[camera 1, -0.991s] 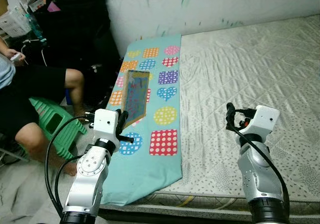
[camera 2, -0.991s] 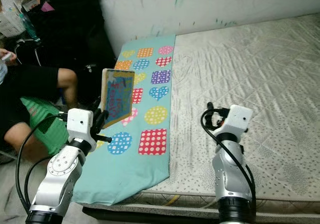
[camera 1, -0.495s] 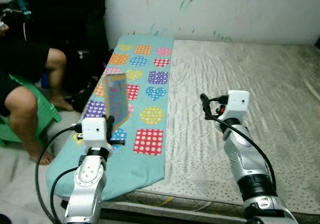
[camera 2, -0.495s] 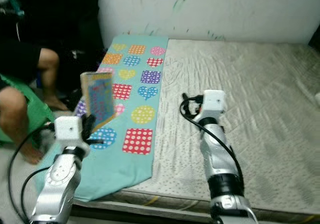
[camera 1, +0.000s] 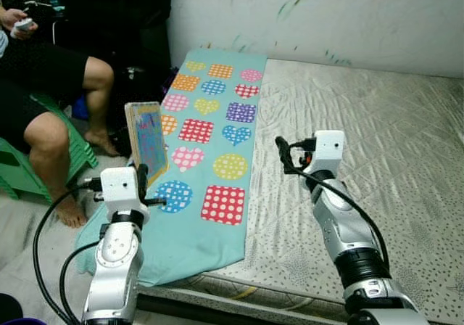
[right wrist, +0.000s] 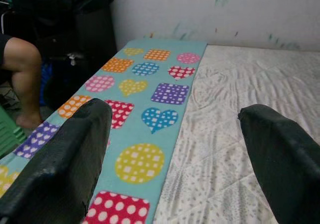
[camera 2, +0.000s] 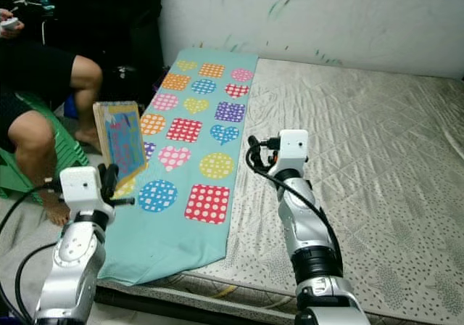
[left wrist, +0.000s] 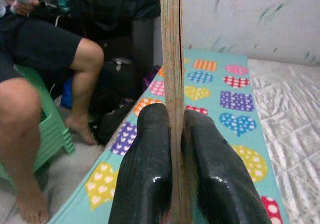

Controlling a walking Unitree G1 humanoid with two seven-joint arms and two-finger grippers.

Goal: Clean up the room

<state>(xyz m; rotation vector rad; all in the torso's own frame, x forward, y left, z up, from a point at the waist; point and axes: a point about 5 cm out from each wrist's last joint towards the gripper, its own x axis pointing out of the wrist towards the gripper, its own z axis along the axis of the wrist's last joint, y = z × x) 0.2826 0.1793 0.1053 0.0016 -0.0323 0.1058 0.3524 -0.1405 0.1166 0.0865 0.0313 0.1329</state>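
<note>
Two tools are raised in front of the robot. The left tool (camera 1: pixel 142 174) is clenched on the lower edge of a thin book (camera 1: pixel 147 141), which it holds upright, its colourful cover facing the bed; in the left wrist view both black fingers (left wrist: pixel 150 169) press flat against the book's (left wrist: pixel 171 59) tan edge from either side. The book stands above the near left part of a teal cloth (camera 1: pixel 217 129), over the side of the bed. The right tool (camera 1: pixel 281 153) hangs above the mattress (camera 1: pixel 377 136) just beside the cloth's right edge, its fingers (right wrist: pixel 65 154) spread wide apart and grasping nothing. The cloth is printed with dotted hearts, circles and squares in pink, orange, yellow, blue, purple and red; it lies lengthwise along the left side of the bed, from the wall to the near edge, where it droops over the side. The mattress is bare, pale and quilted, with wrinkles in its cover. Behind the bed stands a white wall (camera 1: pixel 348 13) streaked with small marks of paint. On the left, a person (camera 1: pixel 43 85) in dark shorts sits on a green plastic stool (camera 1: pixel 18 169), bare feet on the floor, a small pale object in one hand (camera 1: pixel 16 20). Dark items are stacked behind the person, in the corner beside the wall.
</note>
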